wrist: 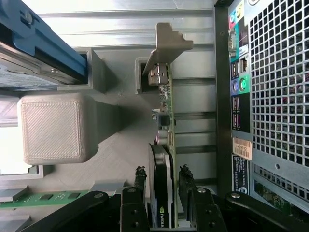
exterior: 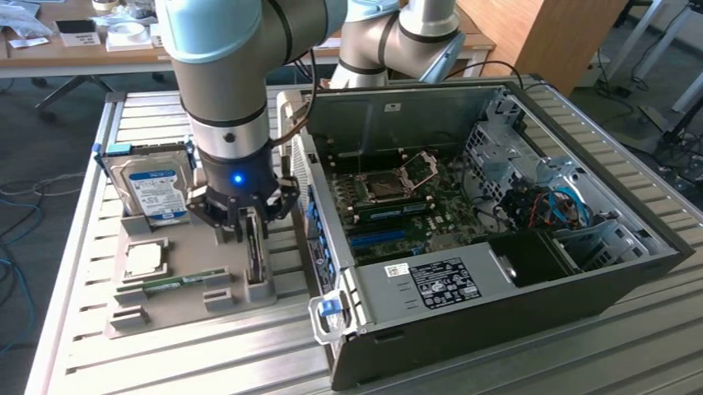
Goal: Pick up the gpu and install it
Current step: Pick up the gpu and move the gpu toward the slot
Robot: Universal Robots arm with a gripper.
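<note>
gpu (wrist: 161, 159), a thin flat card with black cooler and silver end bracket, stands on edge in a slot of the grey plastic holder tray (exterior: 176, 311), just beside the open black computer case (exterior: 462, 280). black gripper (wrist: 162, 170) straddles it, fingers spread either side, not clamped.

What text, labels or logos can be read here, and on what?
No text is legible.
Hard drive, blue label: print too small to read.
White label inside the case: too small to read.
Orange sticker on the case's rear: blurred.
gpu: small green logo on the cooler, no letters legible.
</note>
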